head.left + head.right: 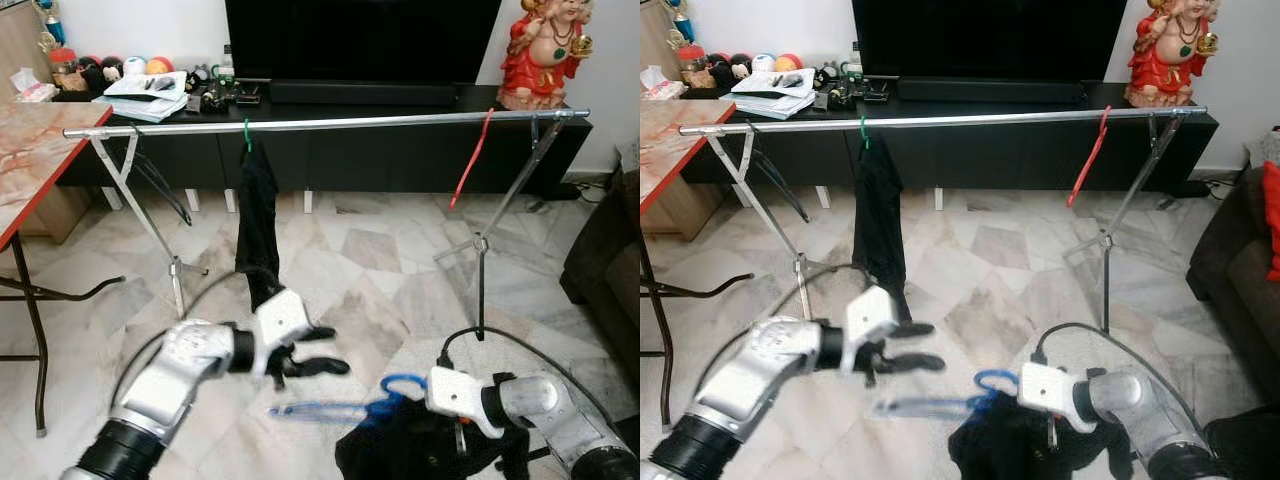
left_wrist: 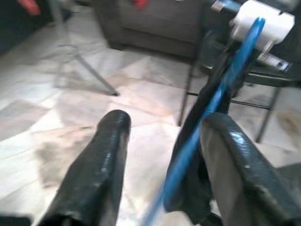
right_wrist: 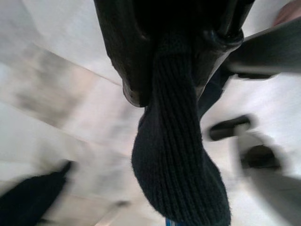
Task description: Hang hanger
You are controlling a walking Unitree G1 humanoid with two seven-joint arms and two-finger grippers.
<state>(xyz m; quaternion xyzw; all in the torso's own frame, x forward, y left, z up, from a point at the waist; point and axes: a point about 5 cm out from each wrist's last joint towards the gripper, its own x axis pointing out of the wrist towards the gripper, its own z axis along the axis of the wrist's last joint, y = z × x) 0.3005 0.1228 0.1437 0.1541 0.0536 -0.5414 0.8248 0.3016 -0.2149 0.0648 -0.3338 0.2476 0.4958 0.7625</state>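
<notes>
Hanger [image 1: 330, 408] of blue plastic, carrying a black knit garment [image 1: 405, 450], held low over the marble floor [image 1: 370, 270] in front of the clothes rail [image 1: 330, 123].
The right claw [image 3: 176, 61] is pinched on the garment's ribbed cloth, the hanger's hook just beside its white wrist. The left claw [image 1: 310, 350] hovers with both black fingers [image 2: 99, 174] spread, the blue bar passing below them without being gripped. On the rail hang a green hanger [image 1: 247, 133] with a dark garment [image 1: 257, 225] and, well apart, a bare red hanger [image 1: 472, 160].
</notes>
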